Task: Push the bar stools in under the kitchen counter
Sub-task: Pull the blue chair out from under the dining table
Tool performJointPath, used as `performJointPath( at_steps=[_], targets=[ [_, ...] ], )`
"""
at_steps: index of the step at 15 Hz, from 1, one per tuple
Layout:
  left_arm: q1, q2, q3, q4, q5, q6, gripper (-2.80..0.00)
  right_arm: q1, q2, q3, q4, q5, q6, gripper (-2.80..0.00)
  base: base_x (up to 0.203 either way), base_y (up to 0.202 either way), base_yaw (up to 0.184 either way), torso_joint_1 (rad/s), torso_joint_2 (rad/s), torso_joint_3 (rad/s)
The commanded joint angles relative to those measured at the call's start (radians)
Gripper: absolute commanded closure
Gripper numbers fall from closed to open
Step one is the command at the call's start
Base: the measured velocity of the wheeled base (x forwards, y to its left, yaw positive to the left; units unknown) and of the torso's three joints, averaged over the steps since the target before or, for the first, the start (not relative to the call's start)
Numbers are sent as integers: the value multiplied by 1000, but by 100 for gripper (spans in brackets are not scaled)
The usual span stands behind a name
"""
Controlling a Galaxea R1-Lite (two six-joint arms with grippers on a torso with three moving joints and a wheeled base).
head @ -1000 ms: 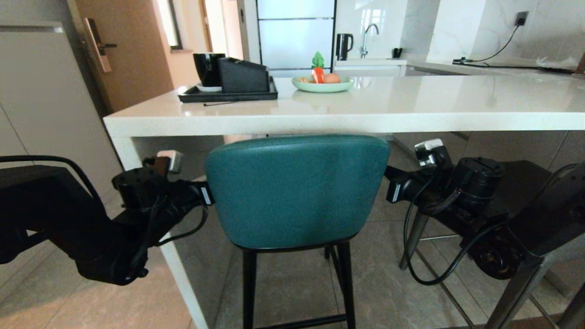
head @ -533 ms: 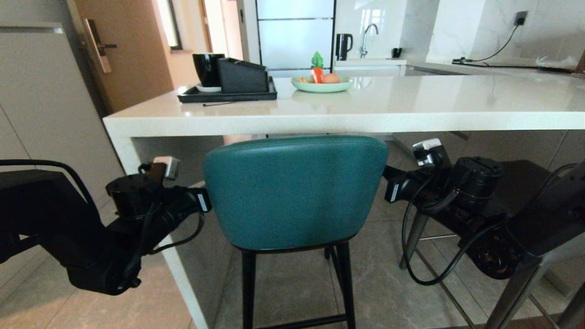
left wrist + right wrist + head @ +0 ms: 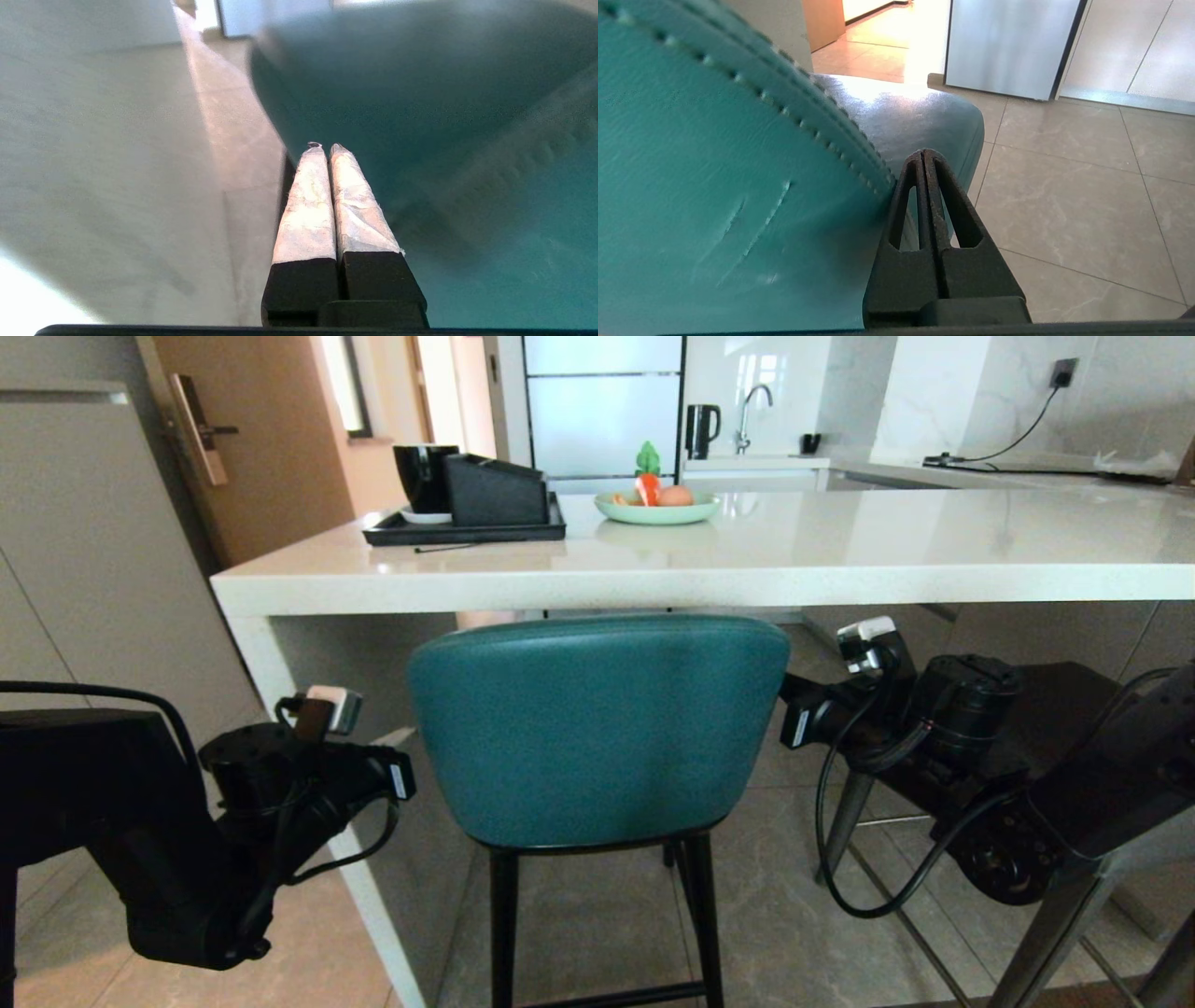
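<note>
The curved teal leather stool with thin black legs [image 3: 597, 733] is standing with its backrest just short of the front edge of the glossy white stone-like worktop [image 3: 840, 546]. The left end effector [image 3: 322, 149] and right end effector [image 3: 924, 156], both with fingers pressed closed and holding nothing, are flanking the backrest. A good push is probably an even, level one from both sides, keeping the stool from twisting toward the white side panel [image 3: 308, 681].

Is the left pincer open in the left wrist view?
No, the left pincer is shut, its two taped fingers pressed together beside the teal stool.
</note>
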Motion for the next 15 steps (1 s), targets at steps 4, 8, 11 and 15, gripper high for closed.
performJointPath(
  at_steps=[4,8,11,15],
  targets=[
    [-18,23,-42,-10,10,-1,0,0,-1,-5,0,-2,-1,0,0,0,0,0,0,0],
    [-30,16,-73,-10,11,-1,0,-25,13,-15,0,-2,1,0,0,0,0,0,0,0],
    [-20,31,-93,-10,10,-1,0,-47,28,-19,6,0,1,0,0,0,0,0,0,0],
    [-31,22,-82,-10,10,-3,0,-14,37,-18,6,-3,1,0,0,0,0,0,0,0]
  ],
)
